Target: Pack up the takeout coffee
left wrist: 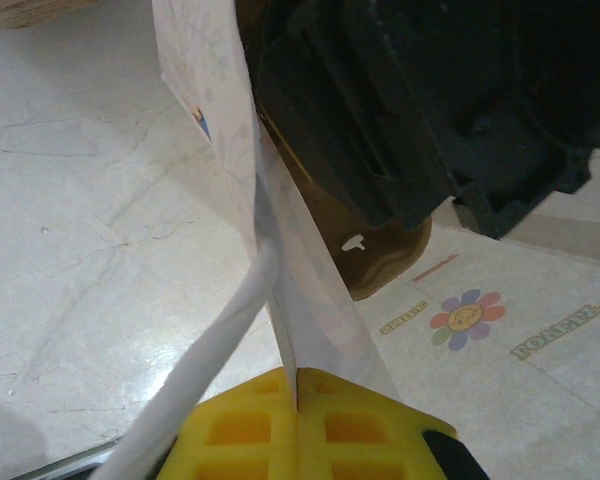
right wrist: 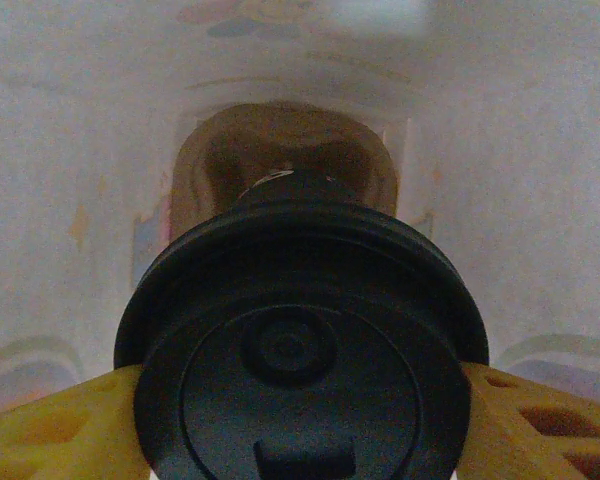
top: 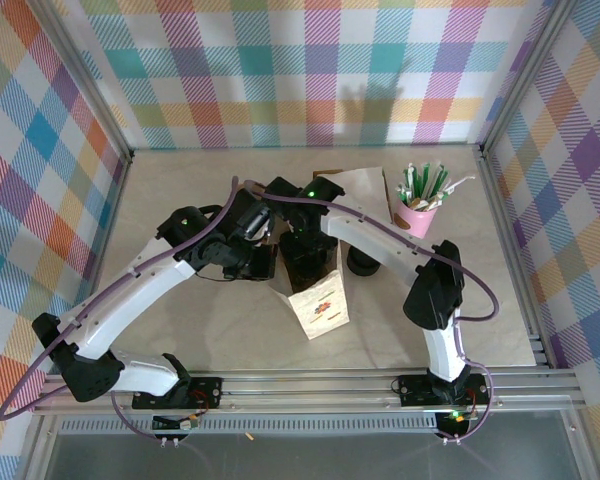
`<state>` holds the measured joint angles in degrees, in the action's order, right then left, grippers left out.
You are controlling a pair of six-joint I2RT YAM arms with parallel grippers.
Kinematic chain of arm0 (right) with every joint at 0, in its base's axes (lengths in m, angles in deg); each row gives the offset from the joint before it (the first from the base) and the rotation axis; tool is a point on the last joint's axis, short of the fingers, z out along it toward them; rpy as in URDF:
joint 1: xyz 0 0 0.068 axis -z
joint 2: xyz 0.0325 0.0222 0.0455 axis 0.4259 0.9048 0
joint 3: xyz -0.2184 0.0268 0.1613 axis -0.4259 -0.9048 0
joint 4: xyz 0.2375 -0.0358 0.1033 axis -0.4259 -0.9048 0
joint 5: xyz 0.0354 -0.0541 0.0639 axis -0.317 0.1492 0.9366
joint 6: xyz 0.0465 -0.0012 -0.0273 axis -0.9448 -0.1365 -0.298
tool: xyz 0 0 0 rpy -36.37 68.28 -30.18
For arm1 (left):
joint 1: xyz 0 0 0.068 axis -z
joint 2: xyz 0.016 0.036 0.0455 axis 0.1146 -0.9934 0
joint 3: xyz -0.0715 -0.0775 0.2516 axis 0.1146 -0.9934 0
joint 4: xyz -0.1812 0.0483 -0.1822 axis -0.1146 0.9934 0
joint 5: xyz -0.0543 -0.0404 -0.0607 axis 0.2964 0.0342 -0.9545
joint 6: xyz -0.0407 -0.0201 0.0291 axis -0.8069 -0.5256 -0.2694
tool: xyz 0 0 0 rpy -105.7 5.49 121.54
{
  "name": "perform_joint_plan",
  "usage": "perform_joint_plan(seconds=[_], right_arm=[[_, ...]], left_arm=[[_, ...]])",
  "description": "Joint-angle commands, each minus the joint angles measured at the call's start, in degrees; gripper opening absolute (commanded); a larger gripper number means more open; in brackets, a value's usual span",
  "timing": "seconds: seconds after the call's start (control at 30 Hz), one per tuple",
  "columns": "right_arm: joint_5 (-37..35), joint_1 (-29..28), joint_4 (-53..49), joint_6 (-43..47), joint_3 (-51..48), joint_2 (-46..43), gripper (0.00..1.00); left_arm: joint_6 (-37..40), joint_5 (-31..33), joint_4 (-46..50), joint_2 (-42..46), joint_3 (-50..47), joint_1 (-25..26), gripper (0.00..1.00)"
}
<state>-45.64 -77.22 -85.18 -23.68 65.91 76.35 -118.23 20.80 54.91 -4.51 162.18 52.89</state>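
Right wrist view: the right gripper (right wrist: pixel 300 420) grasps the takeout coffee (right wrist: pixel 300 330) by its black lid, inside the white paper bag (right wrist: pixel 70 150), whose walls stand close all round; left wrist view: the left gripper (left wrist: pixel 296 395) is clenched on the bag's upper edge; a flower emblem (left wrist: pixel 465 318) has lettering beside it; top view: bare table (top: pixel 230 335) lies left of the bag; a pink cup (top: pixel 417 215) of sticks stands well right.
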Motion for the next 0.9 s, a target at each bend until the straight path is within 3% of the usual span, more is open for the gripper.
perform_joint_plan(seconds=[0.0,0.43,0.87], right_arm=[[0.4,0.5,-0.5,1.9,0.6,2.2,0.25],[1.1,0.8,-2.2,2.6,4.3,6.8,0.30],[0.8,1.0,-4.4,0.1,6.8,6.8,0.53]], left_arm=[[0.9,0.7,1.1,-0.4,2.2,1.2,0.00],[1.6,1.0,1.3,-0.8,3.0,2.0,0.00],[0.7,4.2,3.5,-0.5,3.6,1.9,0.00]])
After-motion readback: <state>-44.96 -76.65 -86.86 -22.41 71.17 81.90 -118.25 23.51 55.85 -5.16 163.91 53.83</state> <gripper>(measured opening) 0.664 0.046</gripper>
